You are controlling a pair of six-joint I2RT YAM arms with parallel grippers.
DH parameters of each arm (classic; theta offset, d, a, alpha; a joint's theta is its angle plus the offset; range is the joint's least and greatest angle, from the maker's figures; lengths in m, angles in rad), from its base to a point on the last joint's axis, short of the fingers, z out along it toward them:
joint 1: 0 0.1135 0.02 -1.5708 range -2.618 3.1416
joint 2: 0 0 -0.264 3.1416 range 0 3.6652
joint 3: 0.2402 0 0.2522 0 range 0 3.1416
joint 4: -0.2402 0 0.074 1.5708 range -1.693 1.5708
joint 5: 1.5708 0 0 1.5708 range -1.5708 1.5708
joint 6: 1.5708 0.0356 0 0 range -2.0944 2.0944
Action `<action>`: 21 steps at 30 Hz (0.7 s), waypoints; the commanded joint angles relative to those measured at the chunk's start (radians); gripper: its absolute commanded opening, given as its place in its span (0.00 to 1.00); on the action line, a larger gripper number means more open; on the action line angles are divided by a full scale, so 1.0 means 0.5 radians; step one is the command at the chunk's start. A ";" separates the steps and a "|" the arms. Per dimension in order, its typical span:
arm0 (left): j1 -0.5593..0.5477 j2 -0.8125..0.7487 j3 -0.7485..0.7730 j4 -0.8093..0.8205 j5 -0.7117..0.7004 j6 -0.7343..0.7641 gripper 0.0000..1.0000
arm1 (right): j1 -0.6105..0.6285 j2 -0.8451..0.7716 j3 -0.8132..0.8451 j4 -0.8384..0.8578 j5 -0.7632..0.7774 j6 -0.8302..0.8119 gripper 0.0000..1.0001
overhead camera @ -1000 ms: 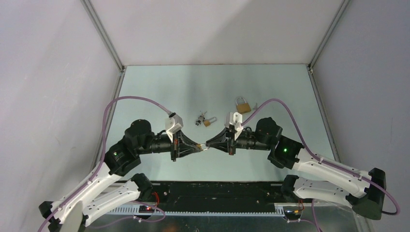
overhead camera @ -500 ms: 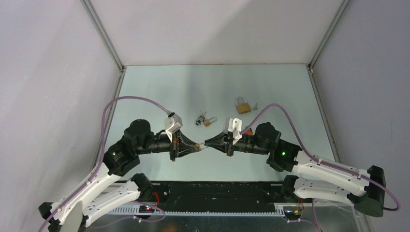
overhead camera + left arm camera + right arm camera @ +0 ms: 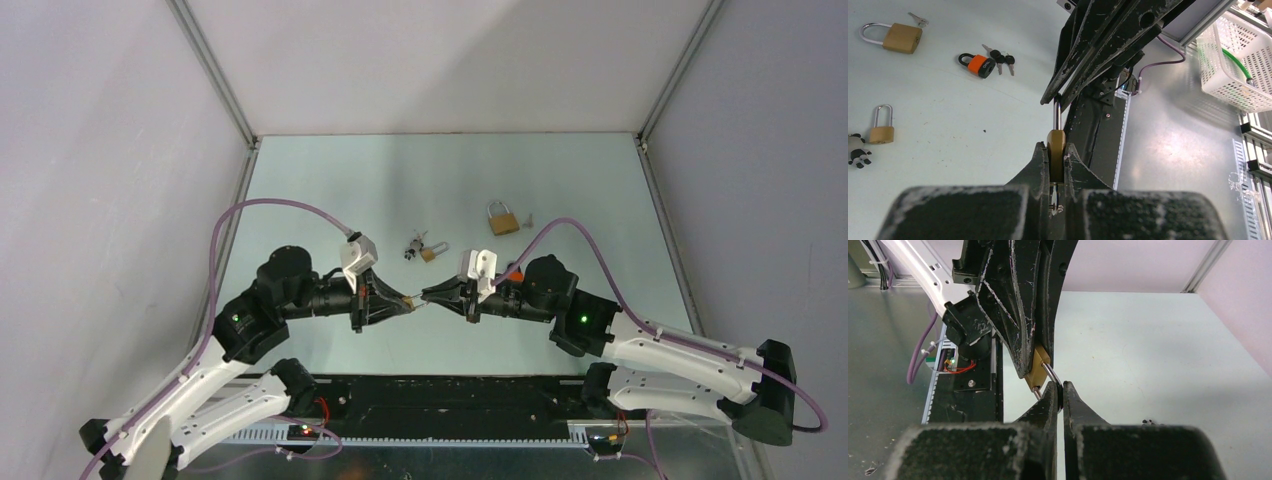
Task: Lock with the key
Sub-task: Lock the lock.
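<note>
While my left gripper (image 3: 1055, 152) is clamping the brass padlock (image 3: 1037, 371) and my right gripper (image 3: 1058, 390) is pinching its shackle (image 3: 1057, 112), the lock is spanning both tips. Its long axis is running tip to tip, so I'm judging the push goes straight along it.

No legible text, label, brand or number in any view.

Open far tabletop (image 3: 400, 170); padlocks (image 3: 503, 218) apparently midway
</note>
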 commanded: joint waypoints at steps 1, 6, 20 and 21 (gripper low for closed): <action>-0.063 0.079 0.170 0.431 0.368 -0.015 0.00 | 0.102 0.116 0.003 0.277 -0.102 -0.002 0.00; -0.064 0.123 0.211 0.432 0.412 -0.043 0.00 | 0.142 0.147 0.002 0.326 -0.060 -0.022 0.00; -0.061 0.000 0.097 0.778 -0.644 -0.292 0.00 | 0.146 0.346 0.006 0.857 -0.356 0.738 0.00; -0.060 0.005 0.090 0.783 -0.696 -0.308 0.00 | 0.145 0.356 0.010 0.874 -0.372 0.795 0.00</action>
